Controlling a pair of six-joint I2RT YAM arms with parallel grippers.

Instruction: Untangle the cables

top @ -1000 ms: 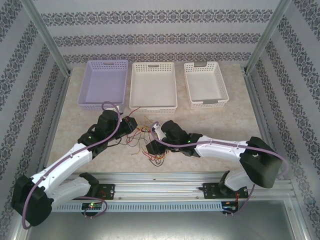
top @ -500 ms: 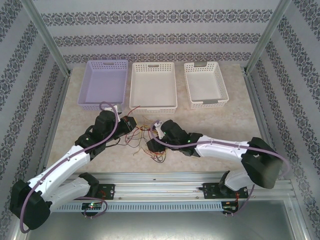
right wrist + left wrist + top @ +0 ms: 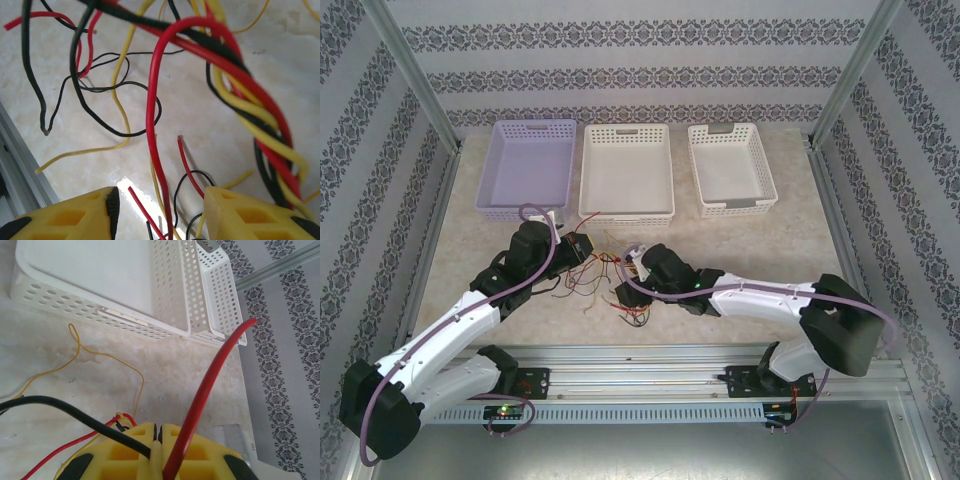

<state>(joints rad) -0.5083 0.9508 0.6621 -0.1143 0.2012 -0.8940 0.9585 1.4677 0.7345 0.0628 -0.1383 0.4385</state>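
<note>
3 bare perforated plastic baskets line the far side: lilac basket [image 3: 525, 165], middle white basket [image 3: 626, 170], right white basket [image 3: 730, 165]; thin red, yellow and black cables [image 3: 610, 275] tangle nearer. Left wrist: left gripper [image 3: 159, 432] clamps a red strand [image 3: 210, 390]. Right wrist: right gripper [image 3: 160, 200] gapes around loose loops.

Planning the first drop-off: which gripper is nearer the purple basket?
Left. The left gripper, shut on a red cable, sits just off the purple basket's near right corner; the right gripper, open over the cables, is farther off to the right.
</note>
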